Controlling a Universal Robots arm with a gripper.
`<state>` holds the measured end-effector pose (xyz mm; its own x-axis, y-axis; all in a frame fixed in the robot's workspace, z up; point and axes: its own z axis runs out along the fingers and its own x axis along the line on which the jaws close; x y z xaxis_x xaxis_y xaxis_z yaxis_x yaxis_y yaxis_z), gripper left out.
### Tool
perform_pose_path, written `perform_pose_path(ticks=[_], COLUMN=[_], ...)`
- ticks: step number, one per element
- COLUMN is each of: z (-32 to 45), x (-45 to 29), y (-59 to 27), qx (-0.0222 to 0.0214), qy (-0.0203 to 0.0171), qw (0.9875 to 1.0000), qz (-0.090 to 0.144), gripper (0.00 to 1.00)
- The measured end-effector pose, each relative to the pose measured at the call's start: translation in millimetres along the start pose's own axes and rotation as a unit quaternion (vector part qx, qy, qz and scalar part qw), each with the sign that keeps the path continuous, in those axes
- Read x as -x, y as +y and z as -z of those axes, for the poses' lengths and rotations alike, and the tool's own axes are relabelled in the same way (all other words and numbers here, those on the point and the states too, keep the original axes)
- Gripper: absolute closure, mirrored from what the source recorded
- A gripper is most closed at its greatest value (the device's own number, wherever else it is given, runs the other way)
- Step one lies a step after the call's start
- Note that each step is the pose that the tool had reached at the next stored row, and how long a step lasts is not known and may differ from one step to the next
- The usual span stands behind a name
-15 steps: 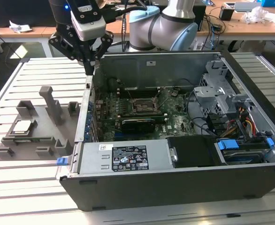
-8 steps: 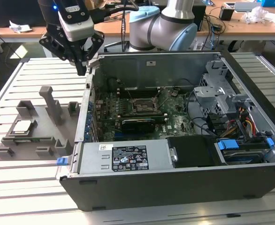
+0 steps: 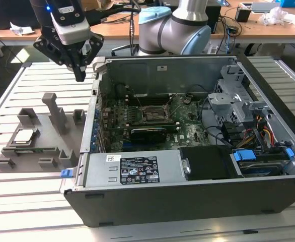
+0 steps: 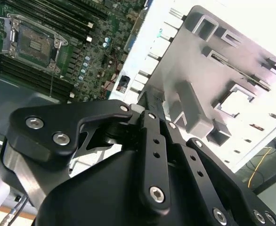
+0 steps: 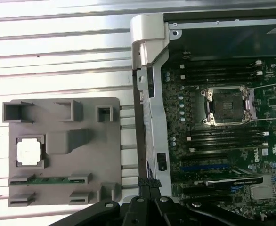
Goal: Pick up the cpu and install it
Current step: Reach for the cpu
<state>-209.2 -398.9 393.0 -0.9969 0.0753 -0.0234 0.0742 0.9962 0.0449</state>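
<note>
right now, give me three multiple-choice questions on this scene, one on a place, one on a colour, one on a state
1. Where is the cpu?
A. in the socket
B. in the tray
C. on the bare table

2. What colour is the tray?
A. blue
B. grey
C. yellow

3. How is the socket?
A. empty
B. holding the cpu
C. under a cooler

Answers:
1 B, the silver chip lies in a square pocket of the tray.
2 B, the tray is plain grey in the exterior view and the first wrist view.
3 A, nothing sits within its metal frame in both wrist views.
</note>
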Motion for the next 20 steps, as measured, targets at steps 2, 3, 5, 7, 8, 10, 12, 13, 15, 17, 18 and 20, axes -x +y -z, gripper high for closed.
perform_pose_path(ticks=[2,3,5,7,8,10,12,13,15,17,18,20], z=[0.1,0.2,0.3,0.4,0.5,0.5,0.6,0.6,0.8,0.9,0.9,1.0], x=[-5.0,-7.0,-13.4,-16.8,-19.3,-23.0,-26.3,-28.6,-33.3,-37.1,-38.9,-42.2], y=[-0.4,-0.5,-1.0,-1.3,-1.4,-1.7,-1.9,-2.1,-2.5,-2.8,-2.9,-3.1], qx=[0.0,0.0,0.0,0.0,0.0,0.0,0.0,0.0,0.0,0.0,0.0,0.0], qy=[0.0,0.0,0.0,0.0,0.0,0.0,0.0,0.0,0.0,0.0,0.0,0.0], qw=[1.0,1.0,1.0,1.0,1.0,1.0,1.0,1.0,1.0,1.0,1.0,1.0], qz=[0.0,0.0,0.0,0.0,0.0,0.0,0.0,0.0,0.0,0.0,0.0,0.0], gripper=[0.89,0.89,0.89,0.89,0.89,0.89,0.89,0.89,0.89,0.89,0.89,0.89])
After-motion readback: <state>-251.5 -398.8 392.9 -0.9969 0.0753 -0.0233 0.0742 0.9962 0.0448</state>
